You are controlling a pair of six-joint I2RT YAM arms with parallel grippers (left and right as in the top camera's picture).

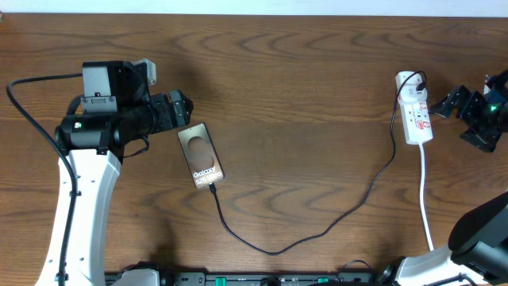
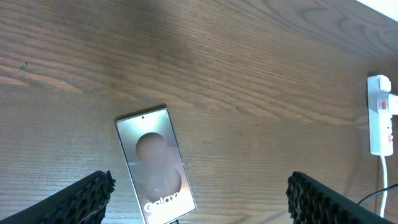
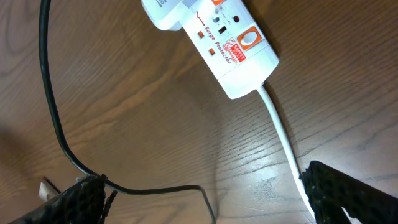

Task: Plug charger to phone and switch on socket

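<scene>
The phone (image 1: 202, 155) lies flat on the wooden table, screen up; it also shows in the left wrist view (image 2: 155, 165). The charger cable (image 1: 274, 249) runs from the phone's lower end in a loop to a plug in the far end of the socket (image 1: 417, 113). Its tip meets the phone's lower edge. My left gripper (image 1: 183, 113) is open and empty just behind the phone, fingers spread wide (image 2: 199, 202). My right gripper (image 1: 462, 119) is open and empty to the right of the socket (image 3: 217, 43), its fingers (image 3: 205, 199) above the table near the black cable (image 3: 56, 118).
The socket's white cord (image 3: 283, 137) runs toward the front edge (image 1: 426, 206). The socket also shows at the right edge of the left wrist view (image 2: 380, 115). The arms' bases stand at the front left and front right.
</scene>
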